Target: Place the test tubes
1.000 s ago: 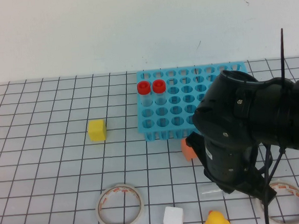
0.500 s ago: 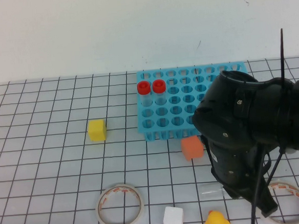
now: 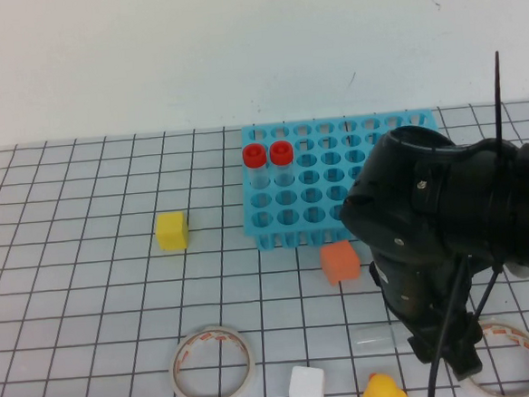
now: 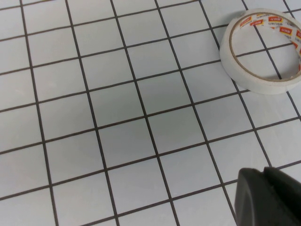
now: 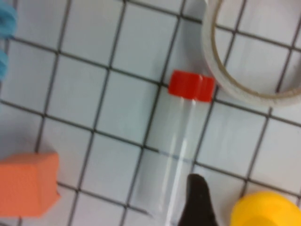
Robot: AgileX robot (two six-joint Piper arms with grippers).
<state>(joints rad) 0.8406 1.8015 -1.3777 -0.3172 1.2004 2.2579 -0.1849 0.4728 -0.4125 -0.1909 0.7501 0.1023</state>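
R gripper [image 5: 198,203] at tube [image 5: 181,136] base | L gripper [image 4: 268,197] closed, nr tape [image 4: 261,51]

Right arm [image 3: 439,232]: a black glossy rounded housing is shown, with several small round fittings. Black cables are looped below; a thin black tie projects upward. Left gripper [image 4: 268,197]: matte black, blocky, seamed. Right gripper [image 5: 197,200], under the housing: black, tapered.

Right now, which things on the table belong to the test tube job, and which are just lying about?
Job: blue rack; two red-capped tubes standing in it; loose tube lying flat; right gripper above it.
Lying about: yellow cube; orange cube; white cube; yellow duck; two tape rolls; left gripper, shut, parked near one roll.
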